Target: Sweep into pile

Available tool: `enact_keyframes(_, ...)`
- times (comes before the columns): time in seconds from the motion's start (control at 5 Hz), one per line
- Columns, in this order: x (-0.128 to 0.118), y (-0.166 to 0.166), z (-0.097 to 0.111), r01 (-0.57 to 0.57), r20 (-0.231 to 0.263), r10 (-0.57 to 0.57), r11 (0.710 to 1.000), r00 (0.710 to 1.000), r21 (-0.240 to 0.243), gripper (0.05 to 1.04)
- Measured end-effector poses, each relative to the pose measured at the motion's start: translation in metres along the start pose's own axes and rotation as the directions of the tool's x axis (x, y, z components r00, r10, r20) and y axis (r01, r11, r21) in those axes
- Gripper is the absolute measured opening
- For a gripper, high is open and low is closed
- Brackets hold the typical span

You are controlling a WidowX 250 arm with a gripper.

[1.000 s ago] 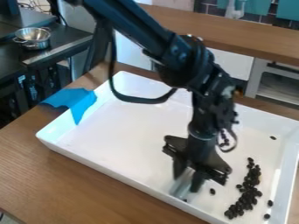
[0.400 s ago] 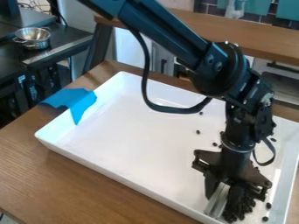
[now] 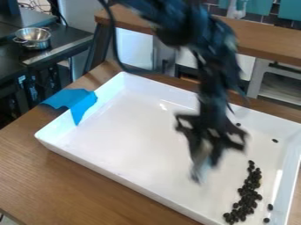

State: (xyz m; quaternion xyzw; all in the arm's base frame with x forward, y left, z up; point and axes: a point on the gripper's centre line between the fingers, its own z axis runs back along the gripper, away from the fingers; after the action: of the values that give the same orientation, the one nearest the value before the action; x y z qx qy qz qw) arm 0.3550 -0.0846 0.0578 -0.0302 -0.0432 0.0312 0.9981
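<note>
Metal colander (image 3: 33, 38) on black table (image 3: 64, 48); dark tiles (image 3: 262, 16) behind.

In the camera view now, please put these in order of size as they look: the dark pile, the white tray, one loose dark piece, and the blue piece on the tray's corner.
1. White tray
2. Blue piece and dark pile: too alike to rank
3. Loose dark piece
</note>
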Motion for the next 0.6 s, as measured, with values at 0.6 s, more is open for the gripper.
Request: enact_keyframes(0.6, 0.047, 0.076, 0.008, -0.039, 0.011, 0.038, 0.999, 0.999, 0.028, 0.383)
